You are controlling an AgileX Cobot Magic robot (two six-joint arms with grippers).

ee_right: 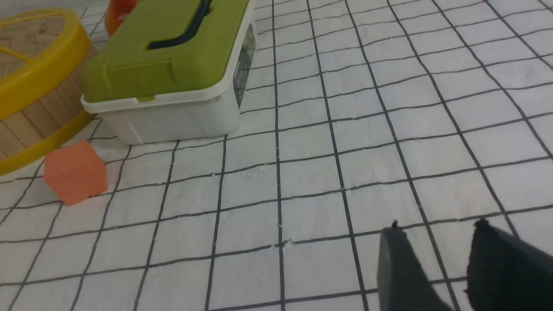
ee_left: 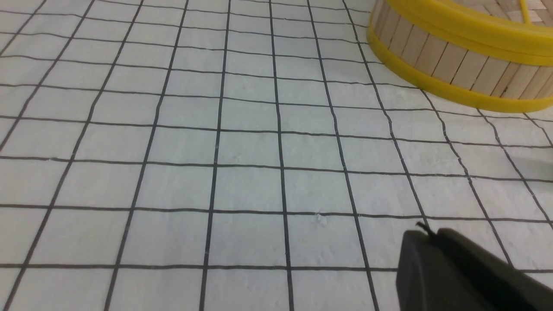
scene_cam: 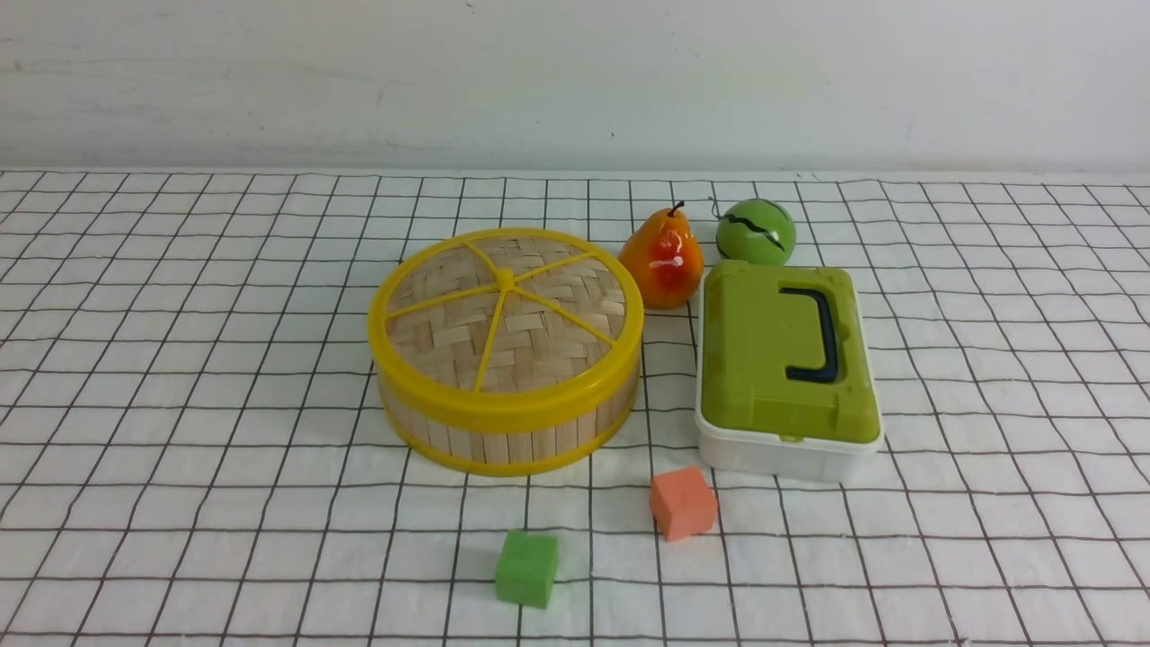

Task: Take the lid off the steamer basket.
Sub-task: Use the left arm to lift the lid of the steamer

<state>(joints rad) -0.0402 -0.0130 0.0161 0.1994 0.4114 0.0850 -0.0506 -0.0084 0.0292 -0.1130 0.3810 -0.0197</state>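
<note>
**White checked cloth, lid on the basket, both grippers low and holding nothing**

White cloth (scene_cam: 180,359) with thin dark squares covered the table, and a plain pale wall (scene_cam: 575,81) stood behind it. Near the middle I saw the steamer basket (scene_cam: 503,440), with the lid (scene_cam: 539,341) sitting flat on top, its yellow rim snug on the basket's top rim.

Just to the right sat a white box (scene_cam: 782,359) with a green top and a dark handle. Behind the gap between them stood a pear (scene_cam: 663,261), and a green ball (scene_cam: 755,232) lay next to it. An orange block (scene_cam: 683,503) lay close to the box's front corner. A green block (scene_cam: 526,568) lay nearer to me, in front of the basket.

In my left wrist camera, the left gripper (ee_left: 427,235) hung low over bare cloth, apart from the basket's side. Its dark fingers looked pressed together, with nothing between them.

In my right wrist camera, the right gripper (ee_right: 437,224) hung low over bare cloth too, well apart from the box. Its two fingers stood apart with a clear gap, and they held nothing.
</note>
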